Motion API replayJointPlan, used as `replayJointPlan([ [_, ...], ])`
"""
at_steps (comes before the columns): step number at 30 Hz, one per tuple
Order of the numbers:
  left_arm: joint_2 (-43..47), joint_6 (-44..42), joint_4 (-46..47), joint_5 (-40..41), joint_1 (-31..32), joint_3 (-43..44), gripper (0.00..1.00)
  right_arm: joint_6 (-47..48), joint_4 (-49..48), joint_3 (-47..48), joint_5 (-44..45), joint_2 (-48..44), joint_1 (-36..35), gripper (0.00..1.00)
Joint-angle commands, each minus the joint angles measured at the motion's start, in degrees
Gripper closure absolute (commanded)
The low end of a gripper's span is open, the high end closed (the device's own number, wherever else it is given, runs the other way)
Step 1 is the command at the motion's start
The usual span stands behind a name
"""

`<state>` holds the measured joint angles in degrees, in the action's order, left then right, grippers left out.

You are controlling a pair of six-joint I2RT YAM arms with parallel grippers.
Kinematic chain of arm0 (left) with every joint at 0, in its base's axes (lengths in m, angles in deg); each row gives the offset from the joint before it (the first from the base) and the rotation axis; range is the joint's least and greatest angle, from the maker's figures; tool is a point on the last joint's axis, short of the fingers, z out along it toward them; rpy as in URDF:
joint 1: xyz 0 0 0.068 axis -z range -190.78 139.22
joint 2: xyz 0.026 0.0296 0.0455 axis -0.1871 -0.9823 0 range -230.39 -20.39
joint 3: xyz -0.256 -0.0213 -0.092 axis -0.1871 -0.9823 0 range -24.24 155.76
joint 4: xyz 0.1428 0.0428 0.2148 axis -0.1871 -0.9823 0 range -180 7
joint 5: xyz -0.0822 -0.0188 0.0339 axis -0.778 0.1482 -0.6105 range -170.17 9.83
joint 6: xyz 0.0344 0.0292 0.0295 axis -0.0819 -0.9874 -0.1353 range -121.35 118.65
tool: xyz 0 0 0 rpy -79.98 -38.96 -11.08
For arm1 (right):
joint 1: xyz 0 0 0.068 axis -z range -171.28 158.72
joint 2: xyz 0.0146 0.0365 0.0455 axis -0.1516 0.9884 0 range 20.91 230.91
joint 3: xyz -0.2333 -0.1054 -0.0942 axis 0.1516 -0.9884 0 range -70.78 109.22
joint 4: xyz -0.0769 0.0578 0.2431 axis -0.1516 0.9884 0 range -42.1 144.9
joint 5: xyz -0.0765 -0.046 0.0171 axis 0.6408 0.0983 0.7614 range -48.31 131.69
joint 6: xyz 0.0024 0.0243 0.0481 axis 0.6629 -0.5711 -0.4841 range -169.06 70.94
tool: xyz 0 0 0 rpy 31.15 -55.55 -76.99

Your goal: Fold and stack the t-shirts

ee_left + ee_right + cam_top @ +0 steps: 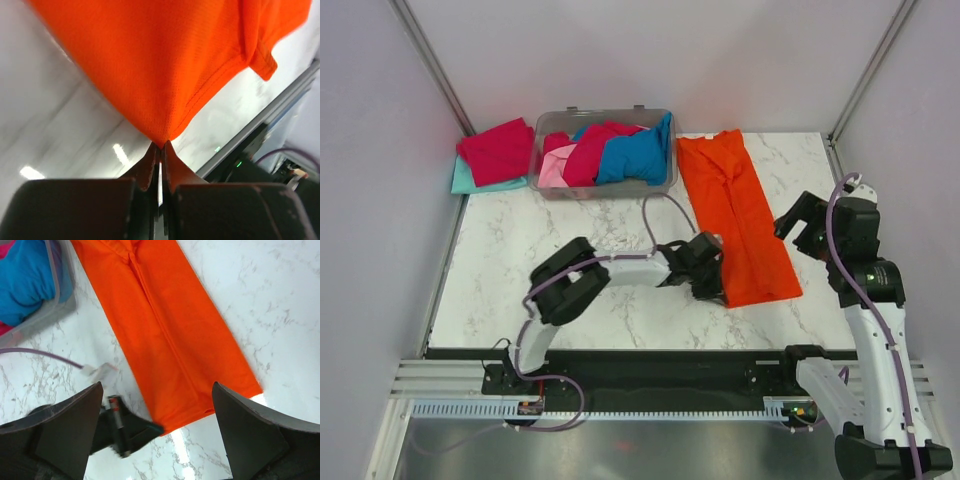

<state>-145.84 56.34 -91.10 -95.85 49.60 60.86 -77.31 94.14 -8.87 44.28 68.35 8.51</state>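
Pale grey walls [620, 60] are enclosing a white marble tabletop [520, 260]. An orange t-shirt [740, 215], folded into a long strip, is lying along the right side, reaching from the far edge toward the near one. The left gripper [713, 288] is pinching its near left corner, jaws clamped together on the cloth. The right gripper [802, 225] is hovering just off the shirt's right edge, jaws wide apart. By the far edge, a clear bin [600, 188] is holding a blue t-shirt [638, 155] and a crimson t-shirt [588, 155].
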Motion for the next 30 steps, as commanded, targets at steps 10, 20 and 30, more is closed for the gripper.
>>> replayJointPlan([
  [10, 40.0, -6.6, -5.1, 6.4, -5.2, -40.5, 0.77, -11.3, -2.2, -27.8, -12.1, -8.9, -5.3, 0.02],
  [20, 50.1, -7.4, -10.4, 11.8, -5.3, -43.4, 0.18, -22.7, -4.6, -39.0, -4.2, -9.4, -21.5, 0.14],
  [30, 47.0, -7.0, -7.5, 12.4, -5.4, -43.3, 0.2, -31.4, -7.9, -42.0, 5.0, -4.7, -33.2, 0.36],
])
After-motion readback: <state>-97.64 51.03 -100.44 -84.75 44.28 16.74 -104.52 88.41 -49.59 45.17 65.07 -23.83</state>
